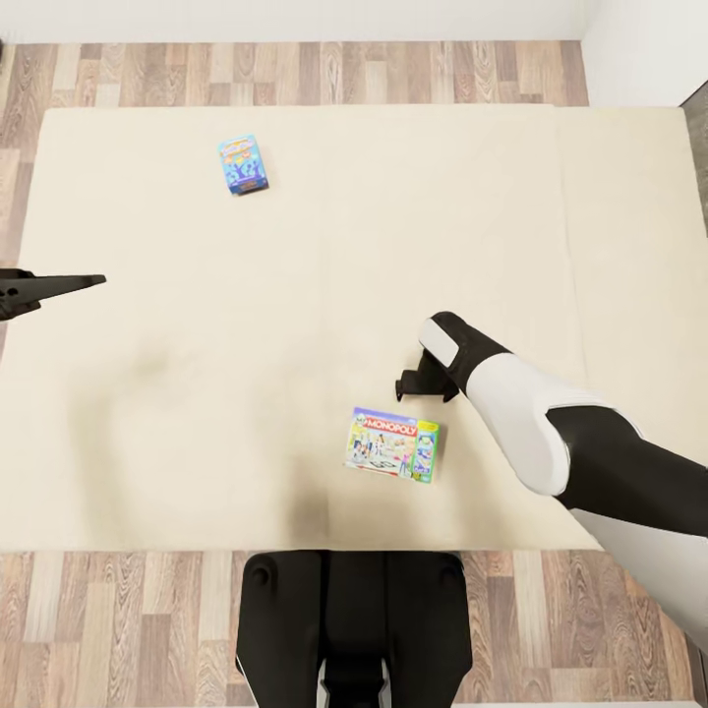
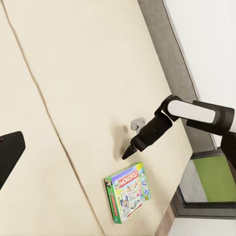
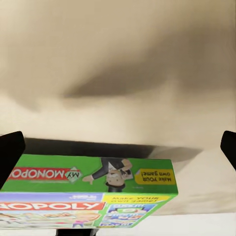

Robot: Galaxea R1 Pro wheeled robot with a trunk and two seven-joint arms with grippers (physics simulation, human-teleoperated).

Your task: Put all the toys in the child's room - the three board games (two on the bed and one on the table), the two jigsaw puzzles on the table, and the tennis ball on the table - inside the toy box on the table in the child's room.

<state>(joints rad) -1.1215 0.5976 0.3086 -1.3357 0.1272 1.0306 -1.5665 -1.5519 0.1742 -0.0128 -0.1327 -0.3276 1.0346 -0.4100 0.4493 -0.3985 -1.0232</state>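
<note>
Head camera looks straight down over the bed point(image 1: 295, 295); both wrist cameras share its Monopoly box point(image 1: 393, 444), the right's closest.

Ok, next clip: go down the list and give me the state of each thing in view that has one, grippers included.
Monopoly board game: flat on the bed, face up, not held.
Small blue board game: flat on the bed farther back, untouched.
Right gripper: open, empty, above the bed just beyond the Monopoly box.
Left gripper: off to the left over the bed, holding nothing; open or shut unclear.
Bed: plain cream mattress.
</note>
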